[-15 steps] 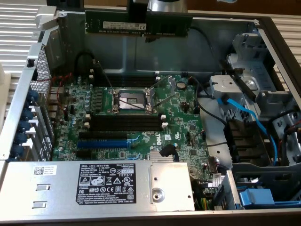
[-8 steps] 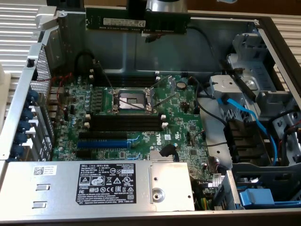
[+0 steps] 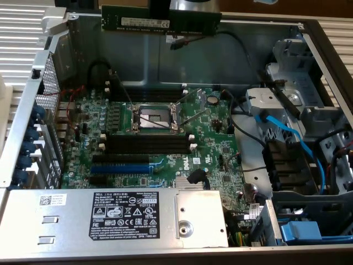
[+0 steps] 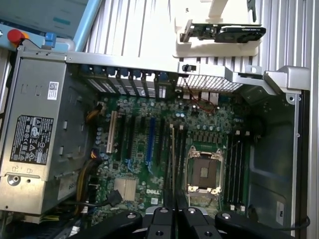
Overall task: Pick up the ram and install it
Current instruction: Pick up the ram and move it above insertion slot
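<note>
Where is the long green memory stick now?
Exterior view, top centre: the long dark-green ram stick hangs in the gripper, above the open computer case.

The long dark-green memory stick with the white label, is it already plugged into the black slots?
No, the long dark-green memory stick hangs high above the empty black slots on the board.

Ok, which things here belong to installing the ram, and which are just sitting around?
In the job: ram stick, held in the gripper above the case; empty black memory slots on the green board.
Just there: power supply box; blue cables; blue slot; card on the white stand.
</note>
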Controlling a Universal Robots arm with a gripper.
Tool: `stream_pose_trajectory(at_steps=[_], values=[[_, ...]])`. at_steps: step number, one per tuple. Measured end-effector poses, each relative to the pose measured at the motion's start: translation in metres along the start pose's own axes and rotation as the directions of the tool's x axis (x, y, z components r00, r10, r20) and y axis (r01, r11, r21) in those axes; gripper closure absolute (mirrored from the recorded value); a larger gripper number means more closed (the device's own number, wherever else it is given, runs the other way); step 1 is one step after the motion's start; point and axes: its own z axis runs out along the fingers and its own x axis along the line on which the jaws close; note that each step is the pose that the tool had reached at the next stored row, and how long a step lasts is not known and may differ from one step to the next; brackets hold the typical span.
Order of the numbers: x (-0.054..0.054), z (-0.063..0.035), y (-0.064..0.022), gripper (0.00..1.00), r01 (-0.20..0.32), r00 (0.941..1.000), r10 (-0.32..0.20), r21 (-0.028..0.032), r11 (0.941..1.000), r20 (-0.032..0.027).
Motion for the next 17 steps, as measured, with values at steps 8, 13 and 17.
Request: stream_pose_trajectory(at_steps=[8, 13, 17], values=[[-0.0019, 0.0010, -0.0003, 0.87, -0.047, 0.9989, 0.047, 0.0078, 0.9989, 0.0052], [-0.0025, 0.0029, 0.0001, 0.87, -0.091, 0.9958, 0.091, 0.0141, 0.9958, 0.0104], [-0.0065, 0.0046, 0.0034, 0.87, -0.093, 0.9956, 0.093, 0.0175, 0.9955, 0.0108]])
